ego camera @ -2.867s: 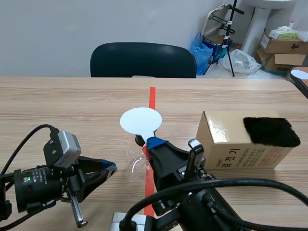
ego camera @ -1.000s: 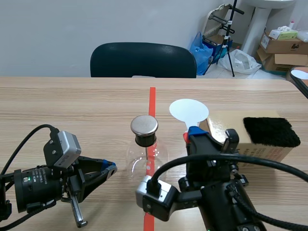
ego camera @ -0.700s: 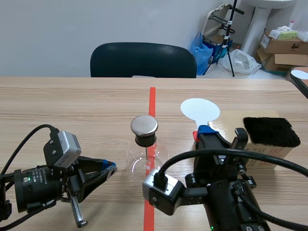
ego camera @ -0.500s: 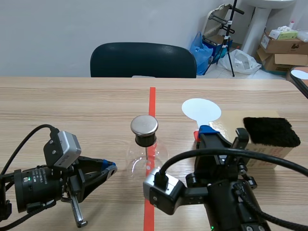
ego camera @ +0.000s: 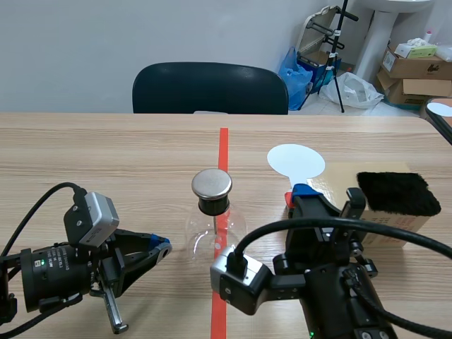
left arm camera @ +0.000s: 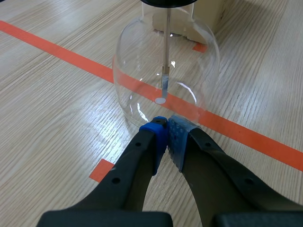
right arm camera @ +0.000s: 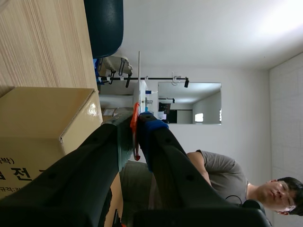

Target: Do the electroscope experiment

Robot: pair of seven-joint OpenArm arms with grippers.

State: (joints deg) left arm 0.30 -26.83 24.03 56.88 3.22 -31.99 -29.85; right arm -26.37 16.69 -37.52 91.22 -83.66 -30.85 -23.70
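The electroscope is a clear glass flask [ego camera: 212, 229] with a black stopper and a round metal cap [ego camera: 212, 183], standing on the red tape line mid-table. Just right of it, my right gripper [ego camera: 296, 194] is shut on the red handle of a white disc paddle [ego camera: 296, 161], holding the disc flat beside the cardboard box. In the right wrist view the paddle [right arm camera: 139, 80] shows edge-on between the fingers. My left gripper [ego camera: 159, 247] lies low at the flask's left, shut on nothing. Its pads [left arm camera: 176, 135] sit at the base of the flask [left arm camera: 142, 71], whose inner rod [left arm camera: 165, 52] hangs straight.
A cardboard box [ego camera: 402, 224] with a black fur pad [ego camera: 397, 192] on top stands at the right, close behind my right gripper. A dark chair [ego camera: 210, 88] is across the table. A person [right arm camera: 222, 175] appears in the right wrist view.
My right arm carried the white disc from over the flask's cap to the right, toward the box, uncovering the cap. In the last half second it barely moved. The left arm stayed still.
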